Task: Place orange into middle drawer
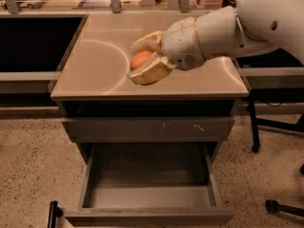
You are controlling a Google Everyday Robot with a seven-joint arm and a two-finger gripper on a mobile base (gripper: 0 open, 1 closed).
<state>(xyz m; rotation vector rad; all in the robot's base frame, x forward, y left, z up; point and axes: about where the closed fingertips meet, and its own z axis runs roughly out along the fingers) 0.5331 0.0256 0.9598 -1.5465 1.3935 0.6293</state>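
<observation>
My gripper (pixel 142 61) is shut on the orange (pixel 141 60), a small round bright orange fruit held between its two cream fingers (pixel 149 71). It hangs above the front half of the cabinet's tan top, near the middle. The middle drawer (pixel 148 196) is pulled out below, wide and shallow with a lighter grey floor and nothing in it. The gripper with the orange is higher and farther back than the open drawer.
The cabinet top (pixel 95 65) ends at a front edge just under the gripper. A closed grey drawer front with white scratch marks (pixel 147 128) sits above the open drawer. The white arm (pixel 237 27) fills the upper right. A black wheeled stand (pixel 280 205) is at the right.
</observation>
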